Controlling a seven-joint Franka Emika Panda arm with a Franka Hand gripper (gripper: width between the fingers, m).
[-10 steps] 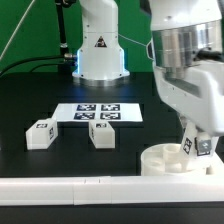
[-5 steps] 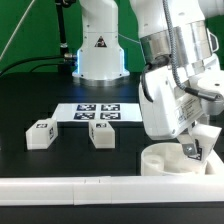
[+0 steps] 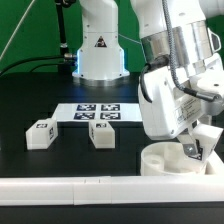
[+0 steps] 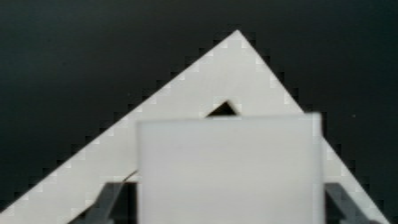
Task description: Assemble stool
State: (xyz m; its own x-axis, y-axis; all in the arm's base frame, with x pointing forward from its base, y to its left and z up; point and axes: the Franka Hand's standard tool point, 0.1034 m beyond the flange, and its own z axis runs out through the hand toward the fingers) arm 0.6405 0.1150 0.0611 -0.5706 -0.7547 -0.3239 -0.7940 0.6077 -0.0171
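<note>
Black table carries the seat just below the jaws, which the gripper clamps around a leg; the leg already stands in the seat, grip about to open.

Round rimmed white plastic seat disc lay rim-up, tagged white leg block tilted in it, second block, third block stood apart.

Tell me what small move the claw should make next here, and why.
Probably open the claw and let go of the held leg block. The claw is shut on that block, which stands tilted in the disc's bowl, its lower end already set in it. Two other leg blocks lie loose, so this one seems to come first.
</note>
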